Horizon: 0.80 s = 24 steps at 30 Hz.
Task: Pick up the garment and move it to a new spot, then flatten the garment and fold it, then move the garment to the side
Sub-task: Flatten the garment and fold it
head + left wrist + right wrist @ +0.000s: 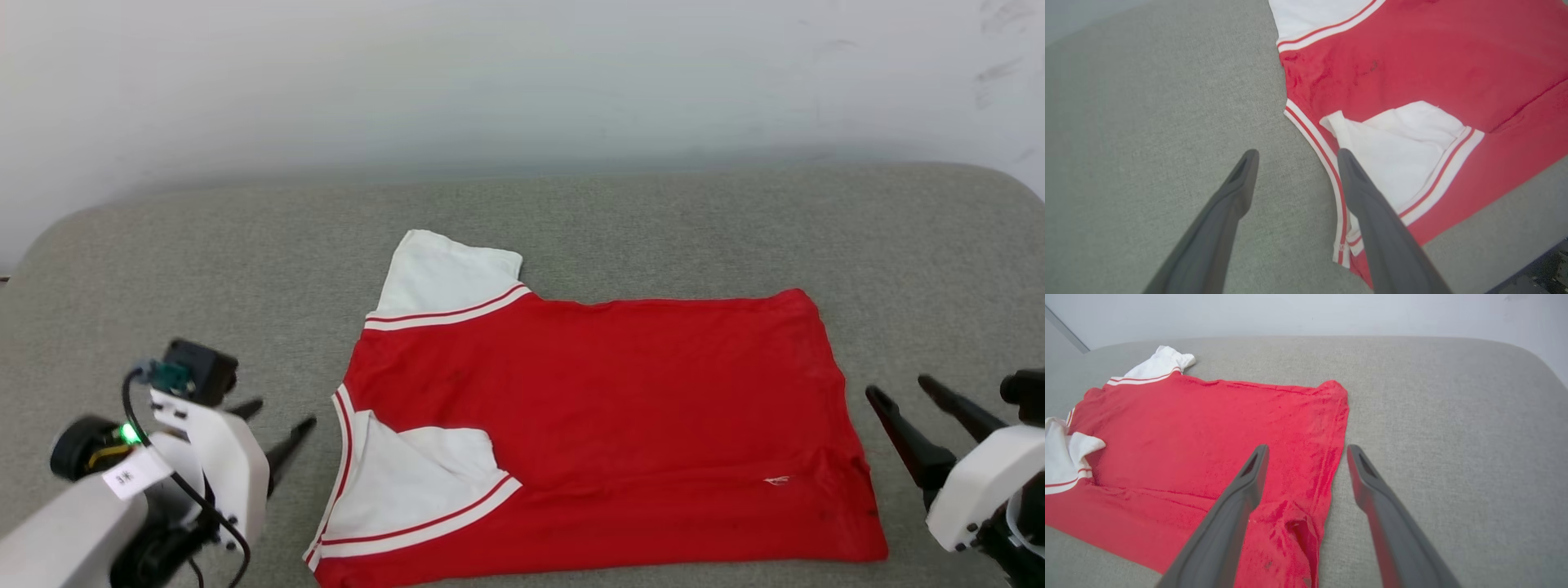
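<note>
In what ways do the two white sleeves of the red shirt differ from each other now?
The far sleeve sticks out past the red body onto the grey cushion; the near sleeve is folded inward and lies on the red body. The far sleeve points toward the wall; the near sleeve points toward the shirt's middle. Both are white with red-and-white striped trim.

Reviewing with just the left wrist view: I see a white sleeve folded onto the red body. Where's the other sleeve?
Observer: Head view: the other sleeve of the garment lies spread outward on the grey cushion, unfolded.
Operator: And the right gripper?
Observer: The right gripper is open, beside the hem, holding nothing.
Operator: Is the hem flat?
Observer: Right wrist view: its near corner is rumpled.
</note>
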### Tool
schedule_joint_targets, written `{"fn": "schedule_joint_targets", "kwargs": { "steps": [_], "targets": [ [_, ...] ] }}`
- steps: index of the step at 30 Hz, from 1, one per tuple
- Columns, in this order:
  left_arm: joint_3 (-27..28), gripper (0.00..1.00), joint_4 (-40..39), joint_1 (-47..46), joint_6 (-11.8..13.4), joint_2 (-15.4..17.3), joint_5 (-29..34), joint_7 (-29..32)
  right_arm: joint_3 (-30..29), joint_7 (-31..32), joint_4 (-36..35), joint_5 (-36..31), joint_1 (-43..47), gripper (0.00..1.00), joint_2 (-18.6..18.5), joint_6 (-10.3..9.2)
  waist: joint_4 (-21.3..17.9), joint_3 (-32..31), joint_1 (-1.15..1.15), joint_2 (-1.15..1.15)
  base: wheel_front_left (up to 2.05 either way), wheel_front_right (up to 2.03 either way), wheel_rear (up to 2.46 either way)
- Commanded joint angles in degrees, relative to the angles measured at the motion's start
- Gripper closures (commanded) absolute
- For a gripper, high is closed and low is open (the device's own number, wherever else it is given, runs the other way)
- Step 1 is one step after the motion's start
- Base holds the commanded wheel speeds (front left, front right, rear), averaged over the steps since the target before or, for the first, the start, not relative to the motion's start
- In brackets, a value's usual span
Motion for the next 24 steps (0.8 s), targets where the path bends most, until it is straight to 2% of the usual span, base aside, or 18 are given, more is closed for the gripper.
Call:
{"fn": "schedule_joint_targets", "kwargs": {
  "steps": [1, 7, 10, 13, 19, 24],
  "targets": [
    [0.8, 0.00, -0.3, -1.8, 0.6, 0.0, 1.0, -1.2, -1.6, -1.8, -1.4, -2.0, 0.9, 0.00, 1.6, -0.05, -0.7, 0.1, 0.00, 0.00, 0.00, 0.00, 0.00],
    [3.0, 0.00, 0.8, -9.5, 0.5, -1.0, 3.5, -2.4, -9.2, -7.5, -9.2, -11.3, 1.7, 0.00, 7.8, -0.05, -2.6, 2.6, 0.00, 0.00, 0.00, 0.00, 0.00],
    [3.9, 0.00, 2.9, -16.6, -0.5, -2.5, 4.2, -0.6, -12.6, -8.9, -15.7, -15.9, 3.2, 0.00, 12.6, -0.05, -3.9, 6.0, 0.00, 0.00, 0.00, 0.00, 0.00],
    [4.4, 0.00, 5.7, -21.8, -1.3, -3.8, 4.3, 1.2, -14.3, -8.9, -20.1, -18.5, 4.2, 0.00, 15.7, -0.05, -4.8, 8.7, 0.00, 0.00, 0.00, 0.00, 0.00],
    [4.3, 0.00, 13.1, -32.3, -3.8, -6.0, 3.3, 8.4, -14.5, -7.8, -26.6, -21.4, 4.4, 0.00, 19.2, -0.05, -7.1, 14.6, 0.00, 0.00, 0.00, 0.00, 0.00],
    [2.8, 0.00, 18.4, -40.1, -5.7, -6.9, 2.0, 18.8, -13.4, -6.7, -28.9, -22.3, 2.8, 0.00, 19.7, -0.05, -9.0, 19.0, 0.00, 0.00, 0.00, 0.00, 0.00]
  ]
}}
